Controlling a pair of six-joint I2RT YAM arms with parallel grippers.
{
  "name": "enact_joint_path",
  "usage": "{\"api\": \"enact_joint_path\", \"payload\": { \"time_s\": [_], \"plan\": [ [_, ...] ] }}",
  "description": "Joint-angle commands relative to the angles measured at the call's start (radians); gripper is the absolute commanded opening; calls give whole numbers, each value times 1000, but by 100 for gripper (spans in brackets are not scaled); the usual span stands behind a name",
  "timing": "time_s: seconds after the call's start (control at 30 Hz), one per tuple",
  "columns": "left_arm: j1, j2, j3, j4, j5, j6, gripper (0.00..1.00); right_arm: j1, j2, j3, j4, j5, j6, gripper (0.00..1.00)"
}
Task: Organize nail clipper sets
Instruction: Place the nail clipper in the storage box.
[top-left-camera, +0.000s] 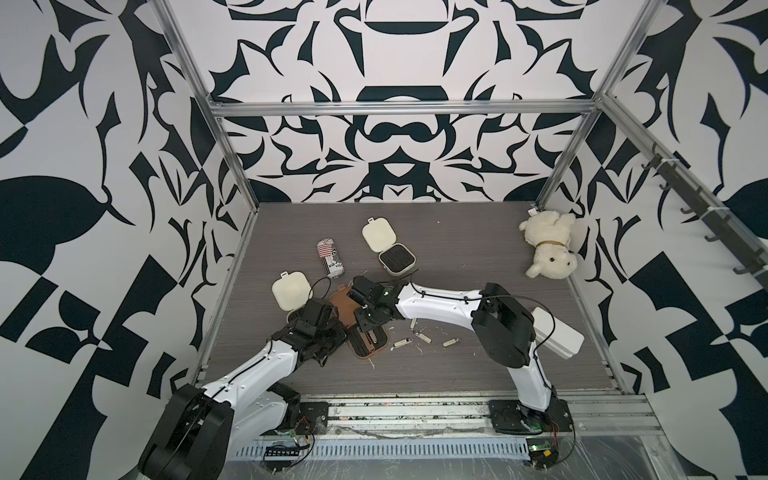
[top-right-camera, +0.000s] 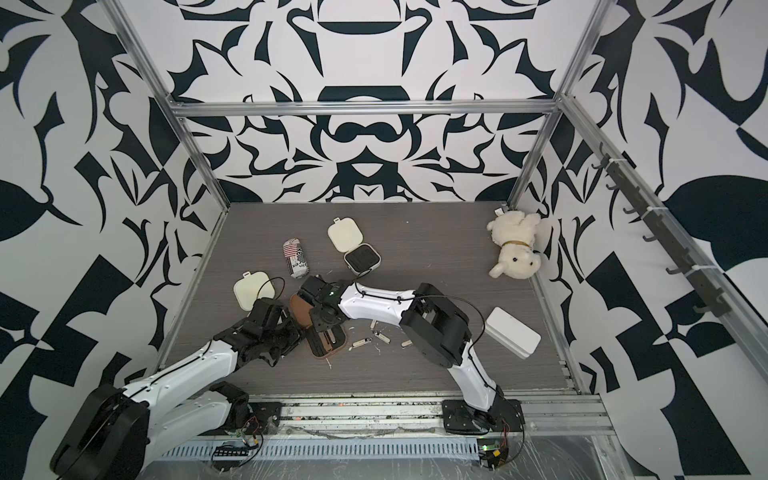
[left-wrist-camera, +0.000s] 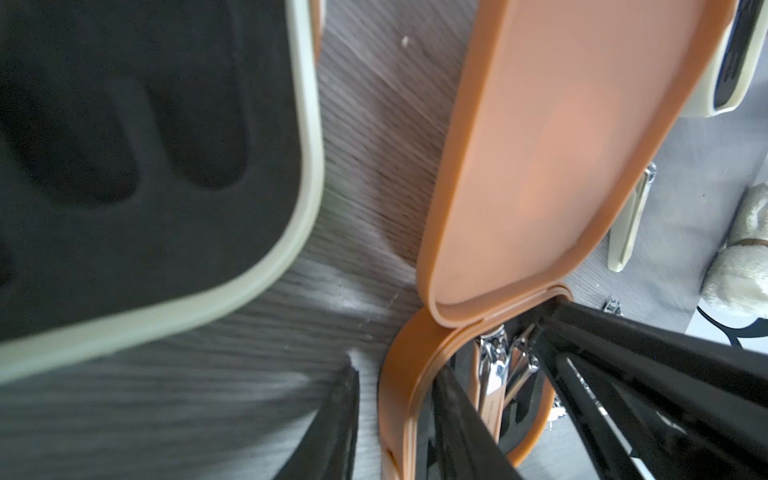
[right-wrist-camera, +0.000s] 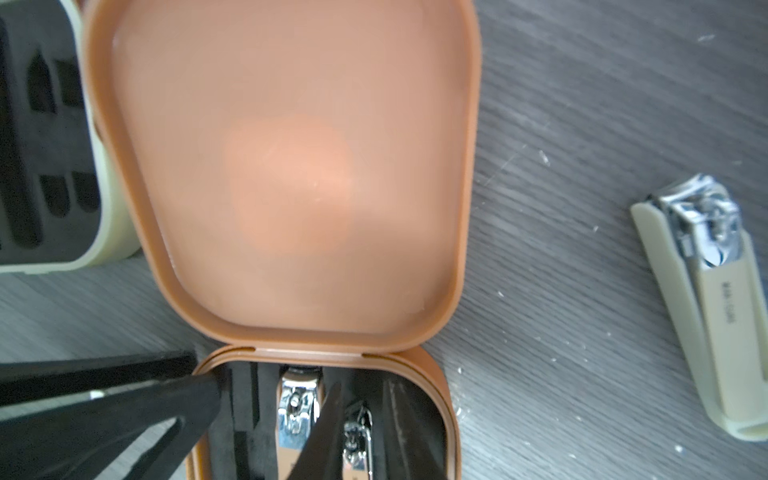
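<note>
The brown case (top-left-camera: 343, 307) (top-right-camera: 301, 316) lies open at the front left, its lid (right-wrist-camera: 291, 166) flat on the table. My left gripper (left-wrist-camera: 395, 399) is part open around the base's side wall (left-wrist-camera: 399, 374), one finger outside and one inside. My right gripper (right-wrist-camera: 363, 399) reaches down into the base, closing on a slim clipper (right-wrist-camera: 357, 432) lying in the black insert. A wider clipper (right-wrist-camera: 297, 407) sits in the slot beside it. A cream case (top-left-camera: 397, 259) lies open further back. Another cream case (left-wrist-camera: 145, 145) lies open under my left arm, its lid (top-left-camera: 291, 291) showing.
Several loose cream clippers (top-left-camera: 403, 343) (right-wrist-camera: 706, 299) lie to the right of the brown case. A crushed striped can (top-left-camera: 331, 257) lies behind it. A white plush dog (top-left-camera: 548, 245) sits in the back right corner. A white box (top-left-camera: 557, 332) stands by my right arm.
</note>
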Motion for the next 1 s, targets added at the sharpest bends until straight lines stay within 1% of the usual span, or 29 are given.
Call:
{"api": "enact_joint_path", "payload": {
  "time_s": [0.0,0.4,0.97],
  "plan": [
    [-1,-1,-11,-67,-26,4,35,-5,-61,21,2,10,14,20],
    [-1,-2,-9,-69,-26,5,34,-8,-39,16,9,-15,19,16],
    [0,13,-7,-59,-27,5,34,-7,-55,-55,44,-27,42,12]
  ]
}}
